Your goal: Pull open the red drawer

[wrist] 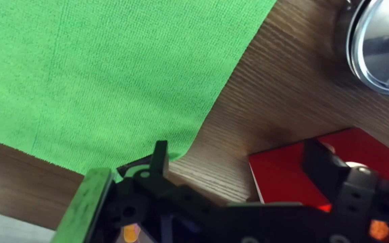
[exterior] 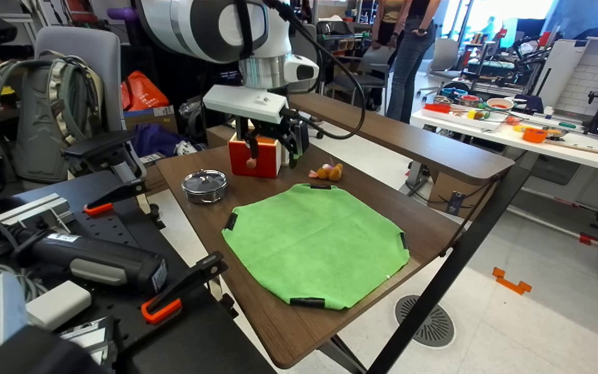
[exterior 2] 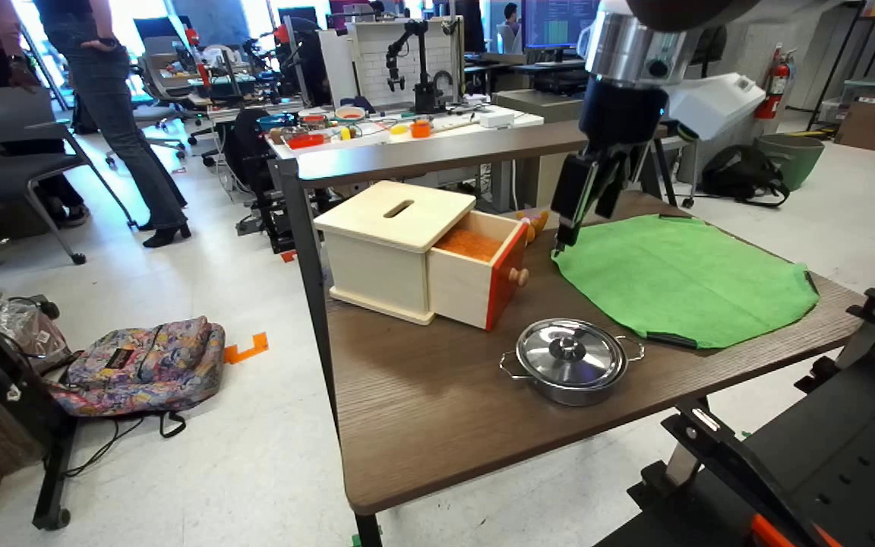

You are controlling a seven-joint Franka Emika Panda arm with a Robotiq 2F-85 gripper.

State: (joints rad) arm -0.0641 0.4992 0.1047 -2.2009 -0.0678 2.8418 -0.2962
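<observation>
The red drawer stands partly pulled out of a pale wooden box [exterior 2: 377,266], which has a slot in its top. Its red front [exterior 2: 504,281] has a small wooden knob [exterior 2: 518,277]. Orange material [exterior 2: 470,245] shows inside the drawer. The red front also shows in an exterior view [exterior: 268,161] and in the wrist view [wrist: 282,175], where one finger partly covers it and the knob. My gripper [wrist: 236,148] is open, its fingers wide apart with nothing between them. In an exterior view my gripper [exterior 2: 565,237] hangs in front of the drawer, apart from the knob.
A lidded metal pot [exterior 2: 570,361] stands near the drawer's front. A green cloth [exterior: 320,244] lies taped to the brown table [exterior 2: 422,425]. A small orange-brown toy [exterior: 328,172] lies beside the drawer. A raised wooden shelf [exterior: 403,137] runs along one table side.
</observation>
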